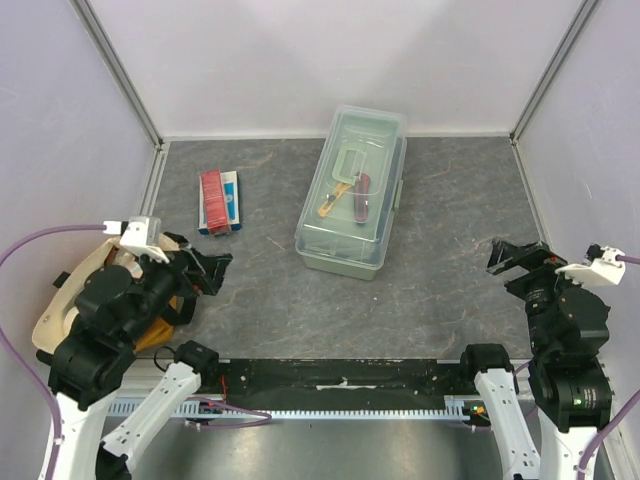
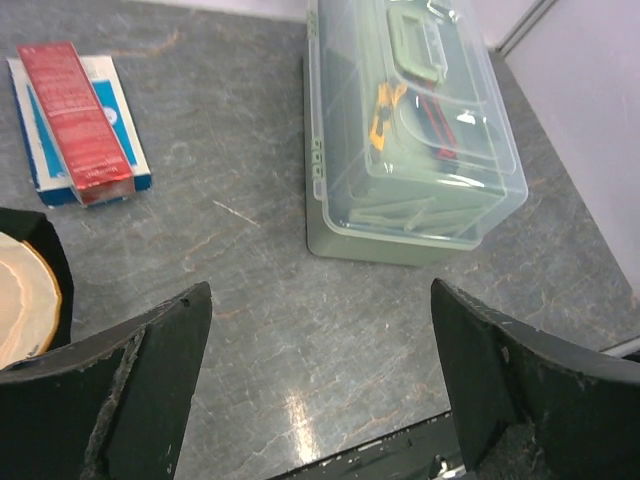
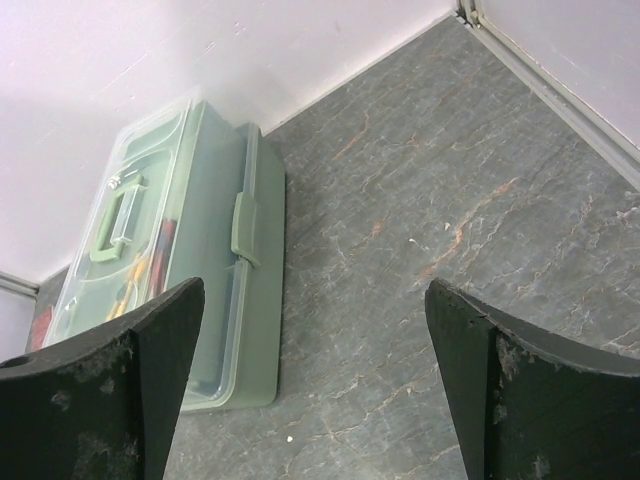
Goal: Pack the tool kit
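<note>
The pale-green translucent toolbox (image 1: 352, 190) stands closed at the table's middle back, its clear lid and handle on top. Yellow and red-black tools show through the lid. It also shows in the left wrist view (image 2: 410, 140) and the right wrist view (image 3: 190, 290), with its side latch (image 3: 245, 228) facing right. My left gripper (image 1: 210, 270) is open and empty, raised at the left, well short of the box. In its own view the left gripper (image 2: 320, 380) hangs over bare table. My right gripper (image 1: 515, 257) is open and empty at the right, and in its own view (image 3: 315, 385) it is over bare table beside the box.
A flat red-and-blue packet (image 1: 218, 201) lies left of the toolbox and shows in the left wrist view (image 2: 78, 120). A tan cloth bag (image 1: 70, 300) lies at the near left under the left arm. Pale walls enclose the table on three sides.
</note>
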